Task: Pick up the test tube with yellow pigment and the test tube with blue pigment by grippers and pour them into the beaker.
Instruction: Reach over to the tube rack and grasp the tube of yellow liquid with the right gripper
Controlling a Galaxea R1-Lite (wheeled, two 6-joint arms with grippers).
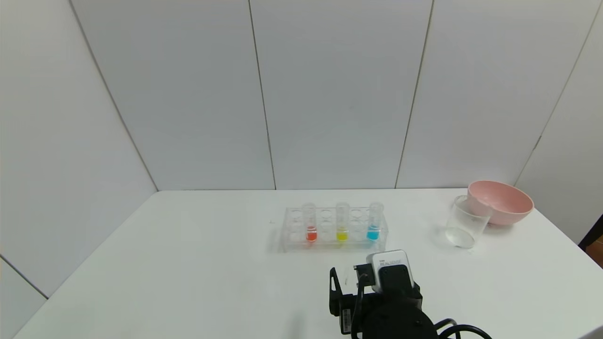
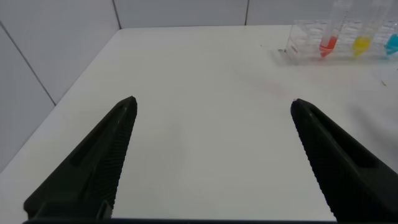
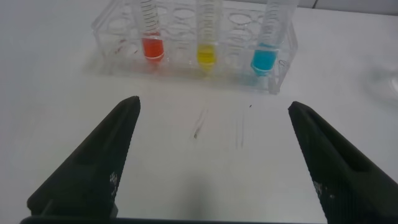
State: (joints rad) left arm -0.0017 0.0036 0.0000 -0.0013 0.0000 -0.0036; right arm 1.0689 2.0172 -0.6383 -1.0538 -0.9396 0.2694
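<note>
The yellow test tube (image 1: pixel 342 226) and the blue test tube (image 1: pixel 374 223) stand upright in a clear rack (image 1: pixel 289 235) at the table's middle. The yellow tube (image 3: pixel 208 37) and the blue tube (image 3: pixel 270 43) also show in the right wrist view. The clear beaker (image 1: pixel 466 223) stands to the right of the rack, touching a pink bowl. My right gripper (image 1: pixel 348 278) is open and empty just in front of the rack, jaws wide apart (image 3: pixel 213 104). My left gripper (image 2: pixel 212 101) is open and empty over bare table, out of the head view. The rack is far off to its side.
A red-liquid tube (image 1: pixel 310 226) stands in the rack left of the yellow one. The pink bowl (image 1: pixel 501 202) sits at the far right near the table's edge. White walls close in the back and both sides.
</note>
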